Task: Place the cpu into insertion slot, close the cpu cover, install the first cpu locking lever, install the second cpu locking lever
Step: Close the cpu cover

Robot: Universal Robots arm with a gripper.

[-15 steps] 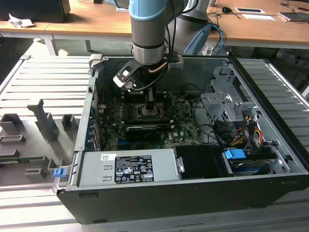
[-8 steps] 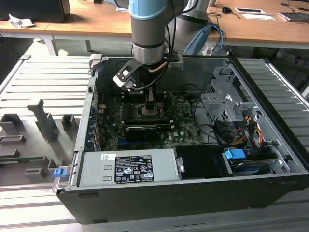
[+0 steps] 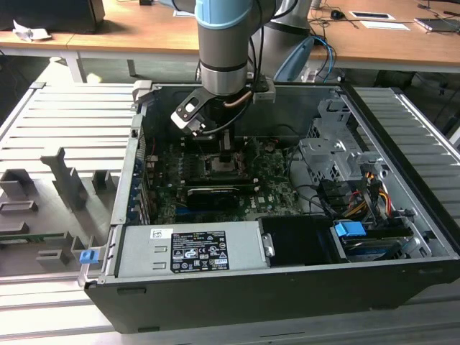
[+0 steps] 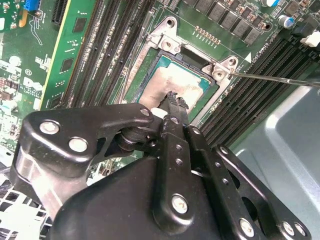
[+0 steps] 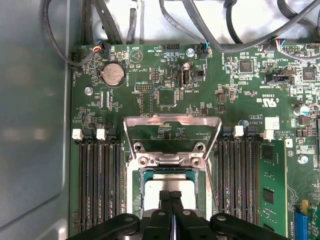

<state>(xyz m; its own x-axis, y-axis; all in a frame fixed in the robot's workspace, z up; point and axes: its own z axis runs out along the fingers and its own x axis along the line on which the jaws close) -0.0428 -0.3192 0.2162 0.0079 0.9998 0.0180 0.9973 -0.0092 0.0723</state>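
The cpu (image 5: 152, 192) lies flat in the insertion slot (image 4: 192, 54) on the green board, pale metal face up and edges square with the socket rim. The board sits inside an open computer case (image 3: 122, 194) on a grey ribbed worktop (image 3: 65, 115). The pincer (image 5: 170, 195) stands directly over the chip, its two black fingers pressed together with nothing between them. In both wrist views the tips sit at, or just touching, the middle of the metal face. The chip is square, so it offers no long axis.

The cpu cover (image 5: 172, 120) is swung open and lies back past its hinge, on the far side of the chip from the pincer, leaving the socket uncovered. A thin locking lever (image 4: 270, 80) juts free beside one corner of the socket. Rows of black memory slots (image 5: 97, 185) crowd the socket on two sides. To this onlooker, the freest room appears to be straight up along the arm (image 3: 224, 43) and out over the open cover.
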